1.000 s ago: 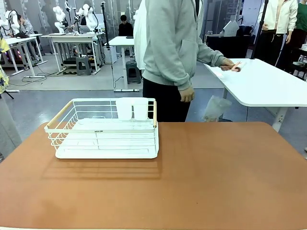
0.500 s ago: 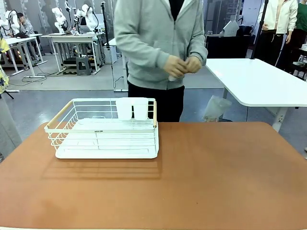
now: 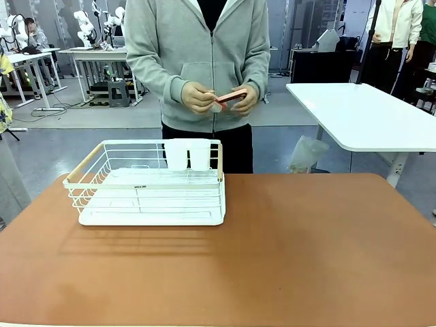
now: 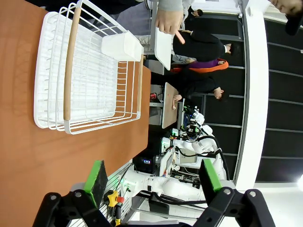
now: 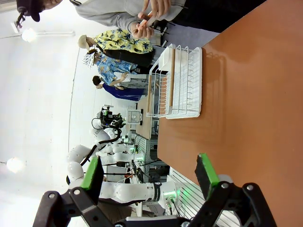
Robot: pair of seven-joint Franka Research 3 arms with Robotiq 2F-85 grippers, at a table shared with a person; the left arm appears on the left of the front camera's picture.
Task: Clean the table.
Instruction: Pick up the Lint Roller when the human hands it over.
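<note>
You're looking at a lab hall: white work tables [image 3: 361, 116] on metal legs stand spaced over a bare grey floor [image 3: 75, 139], with stools [image 3: 117, 92] under them and other people [image 3: 398, 27] standing farther off.

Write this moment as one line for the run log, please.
left gripper: open, empty | right gripper: open, empty | table: white dish rack on it | person: holds small pink item

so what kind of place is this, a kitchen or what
Probably a robotics lab, not a kitchen: white work tables on an open grey floor, the left gripper open beside the brown table, and a dish rack set out on it.
</note>
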